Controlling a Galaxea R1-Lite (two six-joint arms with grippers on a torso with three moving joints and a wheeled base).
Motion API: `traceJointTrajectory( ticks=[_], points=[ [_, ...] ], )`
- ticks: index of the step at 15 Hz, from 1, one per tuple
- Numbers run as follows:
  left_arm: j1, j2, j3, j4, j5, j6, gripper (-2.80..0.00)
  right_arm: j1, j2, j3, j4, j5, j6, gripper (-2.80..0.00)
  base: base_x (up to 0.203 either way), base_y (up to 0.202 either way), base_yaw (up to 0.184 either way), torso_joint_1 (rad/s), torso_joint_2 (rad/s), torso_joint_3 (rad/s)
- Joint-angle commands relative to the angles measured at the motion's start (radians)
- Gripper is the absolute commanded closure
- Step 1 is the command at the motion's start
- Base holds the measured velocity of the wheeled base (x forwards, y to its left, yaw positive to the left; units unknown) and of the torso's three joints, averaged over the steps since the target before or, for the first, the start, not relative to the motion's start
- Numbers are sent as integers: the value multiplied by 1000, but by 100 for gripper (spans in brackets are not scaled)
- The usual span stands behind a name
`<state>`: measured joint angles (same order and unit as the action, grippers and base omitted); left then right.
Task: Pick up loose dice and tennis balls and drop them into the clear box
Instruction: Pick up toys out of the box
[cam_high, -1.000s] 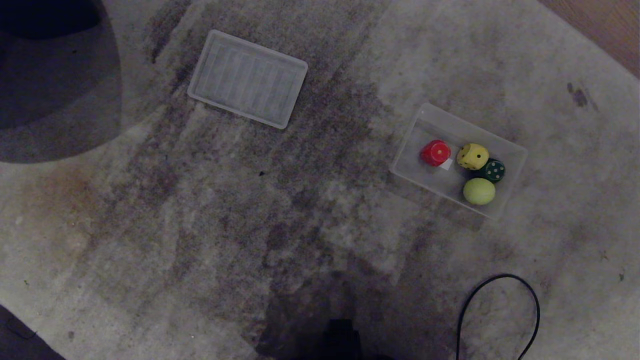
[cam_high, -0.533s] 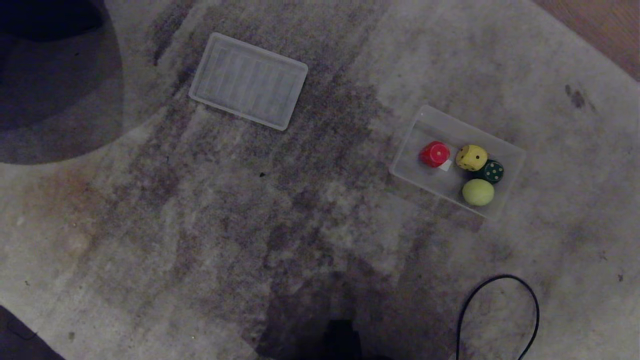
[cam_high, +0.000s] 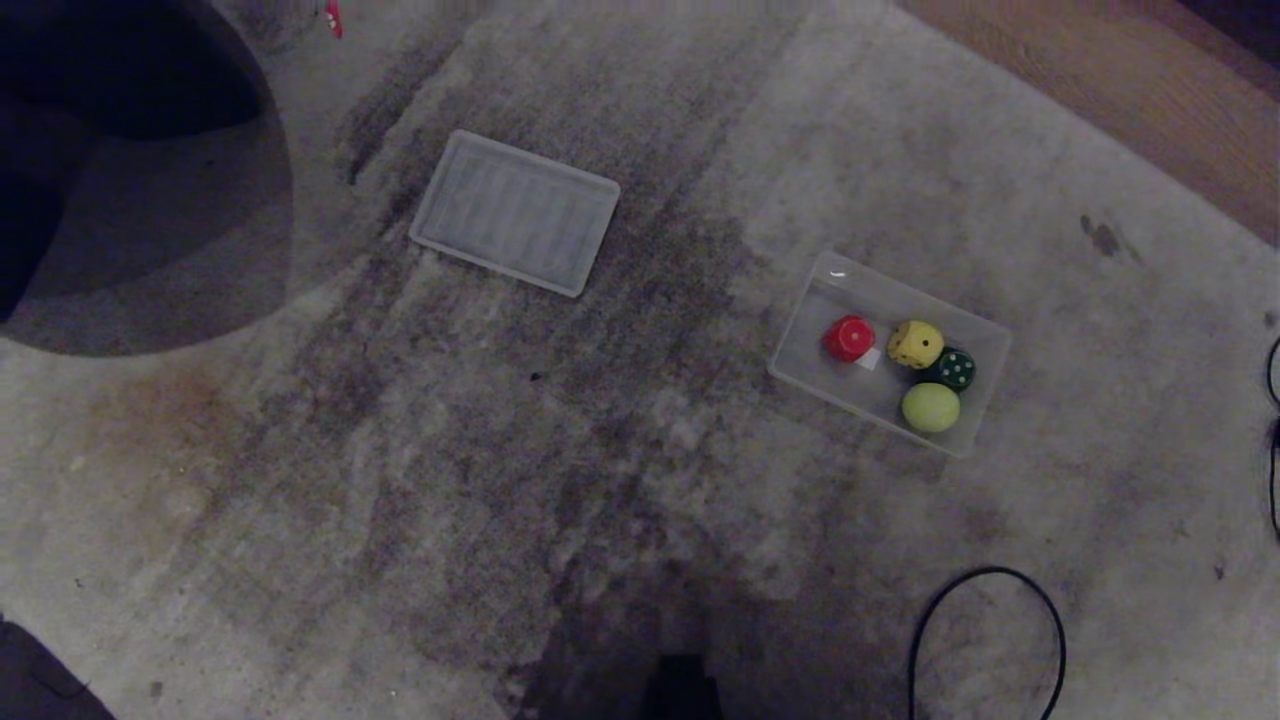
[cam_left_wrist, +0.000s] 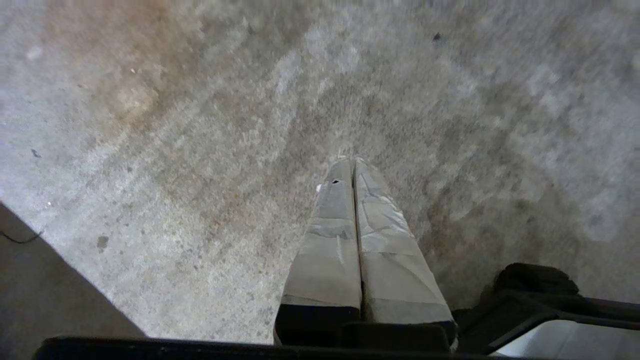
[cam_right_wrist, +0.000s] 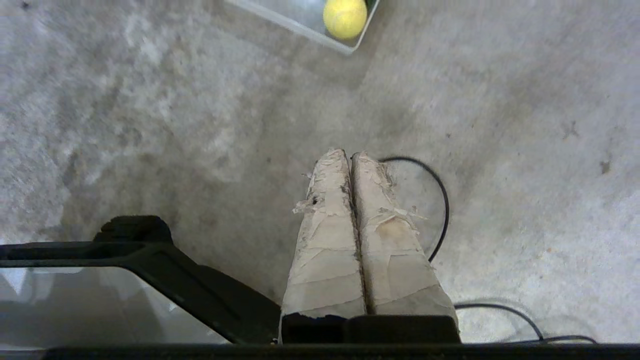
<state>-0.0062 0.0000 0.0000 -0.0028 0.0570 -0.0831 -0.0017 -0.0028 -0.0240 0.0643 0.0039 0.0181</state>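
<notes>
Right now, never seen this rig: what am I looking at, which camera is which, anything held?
A two-armed wheeled robot. The head camera looks down at a stained grey carpet. On it: a clear plastic box holding a red die, yellow die, dark green die and one yellow-green tennis ball; a flat white ribbed panel; a black cable loop. The wrist cameras look along each taped gripper: left gripper and right gripper, both shut, empty, above carpet.
</notes>
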Motion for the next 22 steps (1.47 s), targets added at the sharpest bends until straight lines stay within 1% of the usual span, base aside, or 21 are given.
traceJointTrajectory(
  ticks=[1,4,6,22],
  points=[
    [0,2,2,0,1,2,0,0,3,0,0,1,0,0,0,0,0,-1,-1,207],
    [0,2,2,3,-6,28,0,0,3,-1,0,1,-1,0,0,0,0,1,1,201],
    [0,2,2,3,-6,31,0,0,3,-1,2,1,-1,0,0,0,0,0,2,197],
    [0,2,2,3,-8,32,0,0,3,-1,2,1,-1,0,0,0,0,3,2,203]
  ],
)
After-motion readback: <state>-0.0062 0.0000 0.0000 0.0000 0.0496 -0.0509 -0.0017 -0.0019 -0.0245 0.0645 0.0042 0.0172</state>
